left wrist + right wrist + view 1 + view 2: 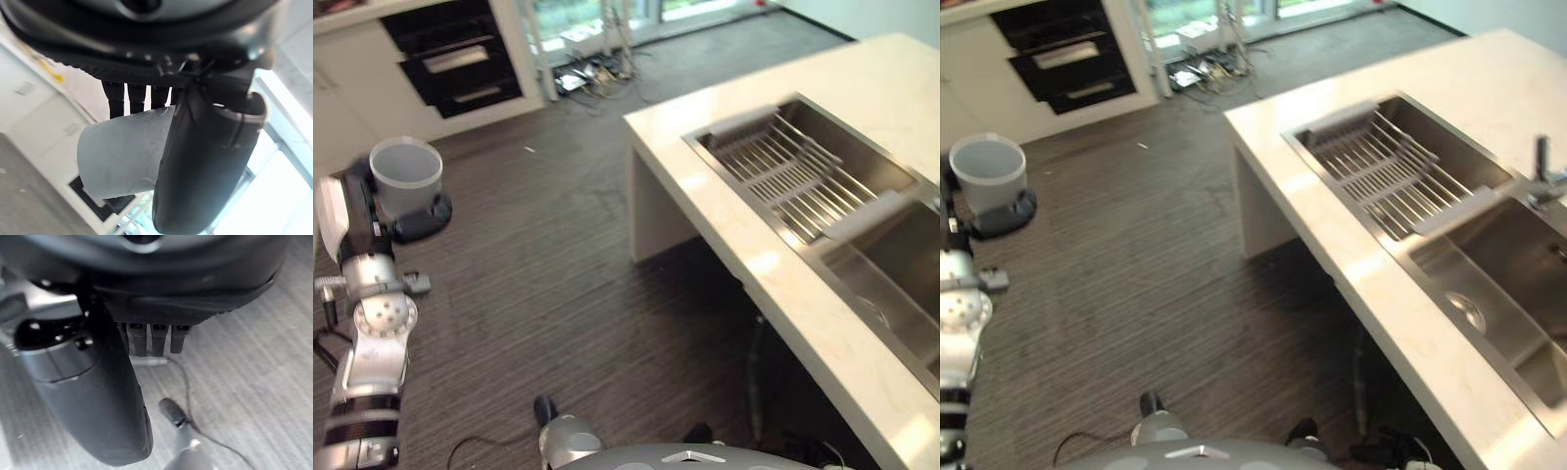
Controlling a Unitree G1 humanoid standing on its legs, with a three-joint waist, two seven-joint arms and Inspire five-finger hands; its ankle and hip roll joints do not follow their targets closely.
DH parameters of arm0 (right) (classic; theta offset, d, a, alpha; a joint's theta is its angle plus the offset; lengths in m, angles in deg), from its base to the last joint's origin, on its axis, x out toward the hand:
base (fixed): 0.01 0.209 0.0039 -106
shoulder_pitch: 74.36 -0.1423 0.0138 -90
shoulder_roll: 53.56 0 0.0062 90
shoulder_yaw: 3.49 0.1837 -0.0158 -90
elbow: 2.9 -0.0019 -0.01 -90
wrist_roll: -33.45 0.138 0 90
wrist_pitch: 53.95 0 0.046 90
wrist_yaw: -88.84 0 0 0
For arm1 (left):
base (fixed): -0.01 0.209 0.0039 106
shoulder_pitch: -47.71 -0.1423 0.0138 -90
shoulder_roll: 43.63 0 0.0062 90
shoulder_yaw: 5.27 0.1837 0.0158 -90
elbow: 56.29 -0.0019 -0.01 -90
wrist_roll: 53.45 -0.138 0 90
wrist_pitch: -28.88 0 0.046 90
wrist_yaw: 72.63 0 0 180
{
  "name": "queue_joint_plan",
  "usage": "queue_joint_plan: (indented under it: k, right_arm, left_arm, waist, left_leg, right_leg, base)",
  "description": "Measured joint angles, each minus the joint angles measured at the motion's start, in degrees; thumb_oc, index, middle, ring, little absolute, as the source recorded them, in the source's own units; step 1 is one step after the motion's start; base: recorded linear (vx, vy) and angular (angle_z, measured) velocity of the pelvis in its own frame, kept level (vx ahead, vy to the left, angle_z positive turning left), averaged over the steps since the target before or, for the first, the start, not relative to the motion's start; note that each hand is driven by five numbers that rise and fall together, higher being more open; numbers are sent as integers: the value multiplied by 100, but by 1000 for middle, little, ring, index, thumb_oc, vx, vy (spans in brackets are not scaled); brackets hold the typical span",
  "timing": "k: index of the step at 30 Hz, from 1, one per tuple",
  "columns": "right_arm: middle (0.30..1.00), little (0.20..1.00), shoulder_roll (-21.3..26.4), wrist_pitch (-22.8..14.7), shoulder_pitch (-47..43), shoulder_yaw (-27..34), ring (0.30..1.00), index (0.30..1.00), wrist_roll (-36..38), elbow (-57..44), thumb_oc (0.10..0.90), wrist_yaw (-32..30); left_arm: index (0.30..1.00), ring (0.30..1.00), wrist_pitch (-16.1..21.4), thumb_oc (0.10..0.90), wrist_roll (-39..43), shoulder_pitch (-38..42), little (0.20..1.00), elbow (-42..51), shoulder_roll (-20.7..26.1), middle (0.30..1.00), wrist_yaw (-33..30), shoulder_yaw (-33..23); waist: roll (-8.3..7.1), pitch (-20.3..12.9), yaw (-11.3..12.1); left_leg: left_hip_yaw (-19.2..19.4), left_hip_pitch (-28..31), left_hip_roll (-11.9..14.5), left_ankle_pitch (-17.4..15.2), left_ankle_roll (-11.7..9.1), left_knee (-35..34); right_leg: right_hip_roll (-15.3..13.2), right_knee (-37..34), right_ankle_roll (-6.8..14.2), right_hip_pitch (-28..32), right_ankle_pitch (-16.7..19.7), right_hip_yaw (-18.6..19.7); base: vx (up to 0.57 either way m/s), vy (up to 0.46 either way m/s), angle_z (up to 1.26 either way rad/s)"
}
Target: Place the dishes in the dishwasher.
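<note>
Since it has to ride level to the dishwasher, the grey cup (406,174) sits upright at 10 o'clock, left robot hand (416,220) wrapped around it, while the right robot hand (146,340) hangs loose over the floor (558,264).

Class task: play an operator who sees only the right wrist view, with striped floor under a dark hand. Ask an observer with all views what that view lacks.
Operator: Where is a dish?
Observer: The left hand holds a grey cup upright, thumb and fingers curled round it.
Operator: What's ahead?
Observer: A white counter with a steel sink on the robot's right.
Operator: Anything in the sink?
Observer: A wire rack spans its far basin.
</note>
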Motion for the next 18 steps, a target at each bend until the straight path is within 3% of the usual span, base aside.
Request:
queue_joint_plan:
  k: [1,2,3,4,5,6,7,8,9,10,11,12,13,14,15,16,18]
  right_arm:
    - [900,900,27,-15,32,-5,900,900,3,2,800,6]
    - [900,900,27,-15,32,-5,900,900,3,2,800,6]
    - [900,900,-29,-13,97,317,900,900,12,-70,800,49]
    - [900,900,13,-13,166,221,900,900,43,-113,800,36]
    - [900,900,-58,24,219,212,900,900,48,-110,800,35]
    - [900,900,-275,47,181,218,900,900,44,-97,800,34]
    - [900,900,-502,37,133,240,900,900,55,-87,800,33]
    - [900,900,-559,25,84,195,900,900,48,-91,800,40]
    - [900,900,-646,-21,-65,357,900,900,32,-97,800,75]
    - [900,900,-679,-8,45,462,900,900,37,23,800,19]
    - [900,900,-593,21,-12,570,900,900,54,171,800,37]
    - [900,900,-443,70,101,502,900,900,170,178,800,-31]
    - [900,900,-337,45,129,576,900,900,312,200,800,-31]
    - [900,900,-296,12,57,572,900,900,391,155,800,-15]
    - [900,900,-373,-67,-378,539,900,900,420,135,800,35]
    - [900,900,-434,-71,-453,469,900,900,441,116,800,40]
    - [900,900,-563,-44,-561,292,900,900,478,111,800,46]
  left_arm:
    - [300,300,8,400,46,-56,300,-2,-189,300,65,75]
    - [300,300,8,400,46,-56,300,-2,-189,300,65,75]
    - [300,300,85,400,106,-125,300,1,-463,300,110,177]
    - [300,300,86,400,143,-202,300,6,-596,300,166,314]
    - [300,300,87,400,144,-213,300,27,-643,300,317,544]
    - [300,300,82,400,143,-228,300,45,-631,300,412,601]
    - [300,300,66,400,146,-339,300,48,-651,300,444,559]
    - [300,300,1,400,147,-432,300,42,-669,300,447,479]
    - [300,300,-26,400,261,-549,300,-125,-705,300,534,328]
    - [300,300,-27,400,365,-485,300,-177,-722,300,617,469]
    - [300,300,17,400,485,-497,300,-110,-786,300,772,821]
    - [300,300,19,400,545,-388,300,-128,-763,300,934,1416]
    - [300,300,30,400,600,-382,300,-60,-765,300,1027,1765]
    - [300,300,39,400,638,-431,300,71,-772,300,1126,2012]
    - [300,300,69,400,816,-264,300,58,-841,300,1281,2254]
    - [300,300,67,400,867,-90,300,12,-862,300,1344,2382]
    - [300,300,106,400,962,185,300,17,-871,300,1430,2566]
  waist:
    - [-21,-36,-69]
    - [-21,-36,-69]
    - [33,-81,-36]
    - [103,-201,-84]
    - [116,-282,-284]
    - [-57,-235,-345]
    - [-173,-245,-355]
    - [-179,-250,-407]
    - [-303,-248,-339]
    - [-479,-285,-315]
    - [-431,-252,-450]
    - [-328,-250,-608]
    - [-295,-272,-679]
    - [-194,-256,-680]
    - [119,-62,-660]
    - [223,0,-719]
    - [262,81,-769]
  left_leg:
    - [3,140,-11,-16,-6,80]
    - [3,140,-11,-16,-6,80]
    - [-18,265,-136,-224,28,224]
    - [55,251,-248,-144,151,233]
    - [72,149,-587,-622,352,-27]
    - [57,66,-878,-756,531,-117]
    - [5,-8,-976,-842,670,-150]
    - [-57,22,-970,-846,678,-268]
    - [-79,40,-1068,-915,755,-224]
    - [25,-182,-1239,-1289,937,200]
    - [-46,-449,-1435,-1622,1089,528]
    - [-479,-579,-1727,-1696,1158,591]
    - [-688,-526,-1883,-1663,1270,362]
    - [-722,-444,-1991,-1473,1258,72]
    - [-978,-244,-2019,-1212,1437,-431]
    - [-1171,-160,-2009,-1082,1469,-650]
    - [-1477,-38,-2042,-959,1416,-922]
  right_leg:
    - [-100,14,93,84,24,-259]
    - [-100,14,93,84,24,-259]
    - [-331,217,209,117,82,-429]
    - [-479,362,299,106,112,-649]
    - [-786,638,511,98,208,-715]
    - [-1162,956,538,27,252,-695]
    - [-1331,1242,598,-122,87,-591]
    - [-1220,1408,699,-215,-160,-448]
    - [-807,1547,710,-509,-159,-106]
    - [-1033,1448,687,-338,-53,-306]
    - [-1287,1827,1027,-233,-100,81]
    - [-1630,2335,1083,-264,-68,694]
    - [-1726,2593,1074,-508,4,1479]
    - [-1622,2708,1304,-763,-99,2428]
    - [-1005,2219,1466,-1002,-753,3277]
    - [-738,1948,1392,-1019,-871,3375]
    - [-314,1546,1285,-1154,-903,3389]
  base:
    - [-133,322,94]
    - [-44,256,102]
    - [-34,276,92]
    - [-43,431,182]
    - [-9,316,187]
    - [2,178,161]
    - [70,404,86]
    - [126,743,38]
    - [183,846,48]
    - [219,583,88]
    - [149,224,176]
    - [108,240,186]
    - [73,207,157]
    - [147,255,94]
    - [171,142,92]
    - [103,55,97]
    - [68,4,113]
